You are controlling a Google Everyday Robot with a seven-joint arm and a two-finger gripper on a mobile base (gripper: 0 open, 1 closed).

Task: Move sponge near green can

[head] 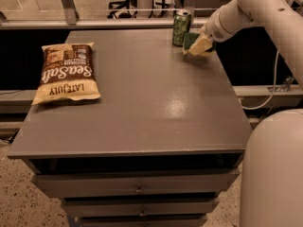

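The green can (181, 28) stands upright near the far right edge of the grey table (142, 93). The sponge (197, 44), dark green on top with a pale yellow base, is held tilted just right of the can, low over the table. My gripper (202, 40) is shut on the sponge, reaching in from the right on the white arm (246, 8). Whether the sponge touches the table I cannot tell.
A brown and cream chip bag (66, 72) lies flat on the left side of the table. Drawers (137, 189) run below the table front. The robot's white body (272, 169) fills the lower right corner. A rail and chairs stand behind the table.
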